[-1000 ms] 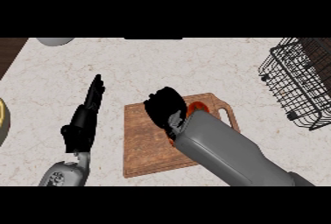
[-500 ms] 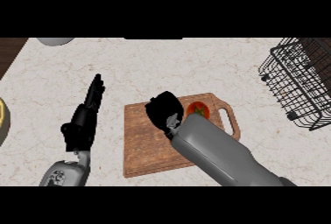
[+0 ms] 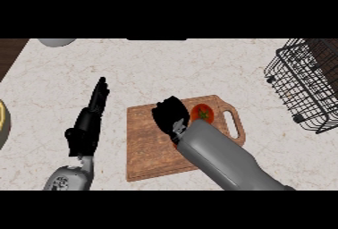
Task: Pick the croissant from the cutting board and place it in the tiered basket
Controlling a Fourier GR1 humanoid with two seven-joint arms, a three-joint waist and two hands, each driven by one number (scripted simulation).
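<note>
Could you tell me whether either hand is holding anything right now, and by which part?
The left hand holds nothing, fingers straight. The right hand is curled over the cutting board beside a red item; whether it holds anything is hidden.

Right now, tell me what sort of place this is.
Most likely a kitchen counter: a pale marbled counter carries a wooden cutting board with a handle slot, a red tomato-like thing lying on it, and a black wire tiered basket stands at the right edge.

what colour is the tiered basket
Black wire; the tiered basket shows at the right edge of the head view.
</note>
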